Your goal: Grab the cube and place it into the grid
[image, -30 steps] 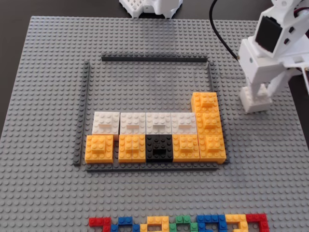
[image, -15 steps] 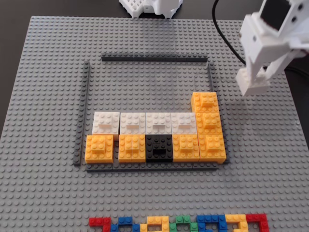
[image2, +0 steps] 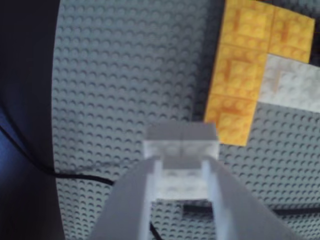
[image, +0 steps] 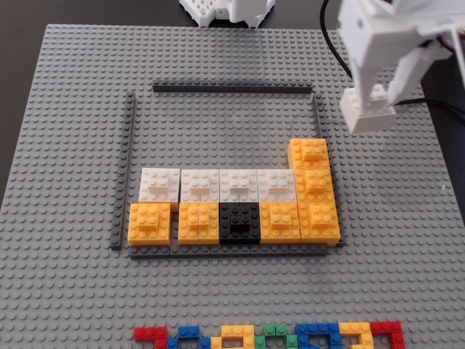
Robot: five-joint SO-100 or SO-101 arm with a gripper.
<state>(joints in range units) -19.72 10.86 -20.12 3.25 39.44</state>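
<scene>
A white cube (image: 368,113) hangs in the air above the grey baseplate, just right of the grid's right bar (image: 317,116). My gripper (image: 374,94) is shut on it. In the wrist view the cube (image2: 181,145) sits clamped between my two fingers (image2: 145,200), and the gripper (image2: 181,172) holds it above bare studs. The grid (image: 218,131), outlined by thin dark bars, holds a row of several white cubes (image: 218,184) above a row of orange blocks (image: 150,223) with one black block (image: 240,222). An orange column (image: 311,171) stands at the grid's right side.
A row of multicoloured bricks (image: 269,336) lies along the bottom edge of the baseplate (image: 58,145). A black cable (image: 330,43) trails behind the arm at the top right. The arm's white base (image: 225,11) sits at the top edge.
My gripper has lifted the white cube off the baseplate and carried it up and to the left, toward the grid's right bar.
</scene>
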